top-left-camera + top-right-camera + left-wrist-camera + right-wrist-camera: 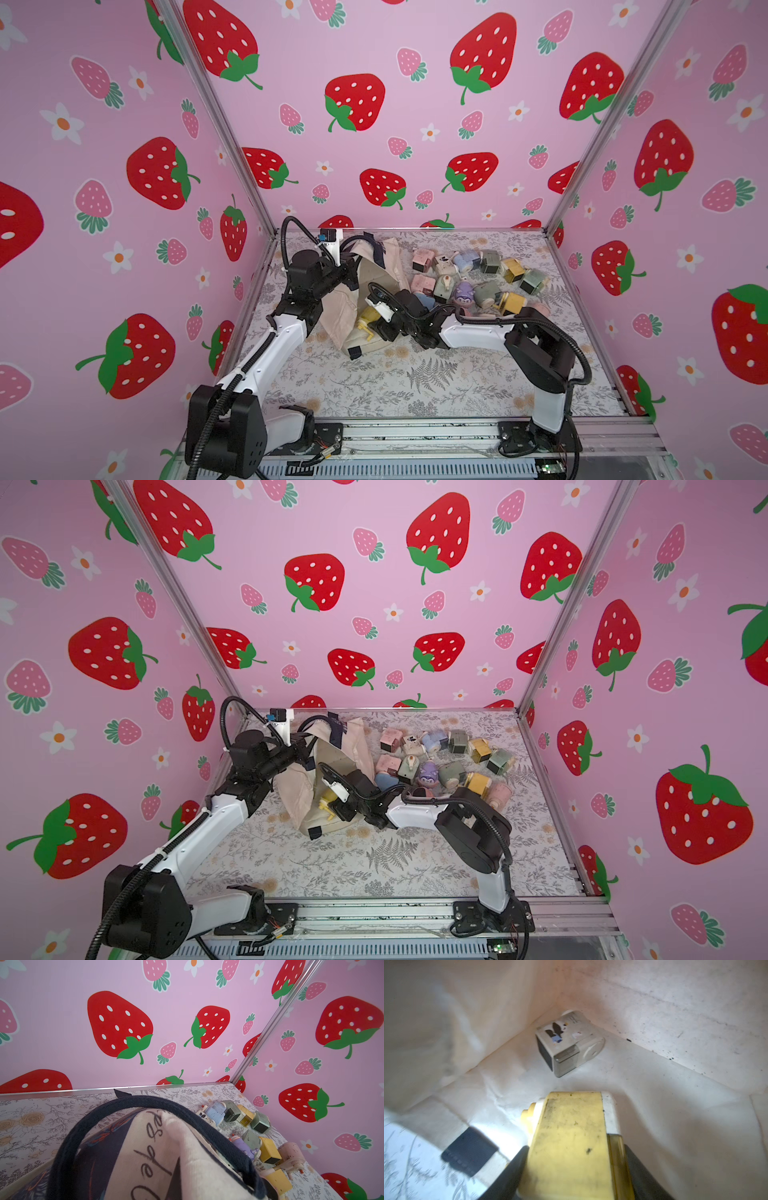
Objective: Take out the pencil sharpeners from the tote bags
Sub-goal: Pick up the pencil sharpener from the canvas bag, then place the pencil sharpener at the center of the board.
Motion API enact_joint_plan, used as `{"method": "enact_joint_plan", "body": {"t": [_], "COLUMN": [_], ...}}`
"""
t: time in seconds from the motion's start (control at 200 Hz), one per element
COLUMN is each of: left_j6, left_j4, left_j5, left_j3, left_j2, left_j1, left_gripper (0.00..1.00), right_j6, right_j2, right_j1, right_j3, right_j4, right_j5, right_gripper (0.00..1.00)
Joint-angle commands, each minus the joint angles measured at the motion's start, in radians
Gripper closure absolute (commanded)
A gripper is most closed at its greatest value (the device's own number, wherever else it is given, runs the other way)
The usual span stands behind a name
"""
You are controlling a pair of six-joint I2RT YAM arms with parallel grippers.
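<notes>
The cream tote bag (376,266) lies at the table's back left with its mouth toward the front. My left gripper (352,272) is shut on the bag's upper rim by the navy handle (133,1103); its jaws are hidden in the left wrist view. My right gripper (575,1157) is shut on a yellow pencil sharpener (571,1136) at the bag's mouth, a black finger (512,1167) on each side; in both top views that sharpener (368,321) (327,804) shows at the opening. A cream pencil sharpener (569,1043) with a dark print lies deep in the bag's corner.
Several pencil sharpeners (469,278) in pink, blue, yellow, grey-green and purple are heaped on the floral tabletop (415,382) right of the bag, close behind my right forearm. Pink strawberry walls close in the back and both sides.
</notes>
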State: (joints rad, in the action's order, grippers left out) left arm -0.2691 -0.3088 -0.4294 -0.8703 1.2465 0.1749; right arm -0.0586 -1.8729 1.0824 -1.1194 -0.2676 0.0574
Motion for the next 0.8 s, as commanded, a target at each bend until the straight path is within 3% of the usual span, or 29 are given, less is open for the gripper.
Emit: {"method": "enact_joint_plan", "body": {"t": [0.0,0.21,0.47,0.575,0.795], "left_j6": [0.013,0.012,0.013,0.009,0.006], "left_j4": [-0.061,-0.060,-0.054,-0.058,-0.056], "left_j5": [-0.024,-0.024,-0.022,-0.023,-0.026], "left_j3": [-0.067,-0.071,-0.070,-0.067,-0.073], "left_j2": [-0.019,-0.012,-0.017,-0.021,-0.012], "left_j1": [0.006,0.005,0.005,0.005,0.006], "left_gripper": [1.00,1.00,1.00,1.00,1.00], "right_j6": [0.073,0.058,-0.071,-0.142,-0.200], "right_j2": [0.117,0.342,0.646,0.692,0.682], "right_j1": [0.014,0.016,0.015,0.014,0.020], "right_j3": [0.046,0.228,0.478,0.560,0.657], "right_j4": [-0.009,0.047,0.098,0.088,0.025], "right_j5": [0.091,0.057,-0.176,-0.234,-0.179], "right_gripper": [0.39,0.39,0.41,0.41,0.41]}}
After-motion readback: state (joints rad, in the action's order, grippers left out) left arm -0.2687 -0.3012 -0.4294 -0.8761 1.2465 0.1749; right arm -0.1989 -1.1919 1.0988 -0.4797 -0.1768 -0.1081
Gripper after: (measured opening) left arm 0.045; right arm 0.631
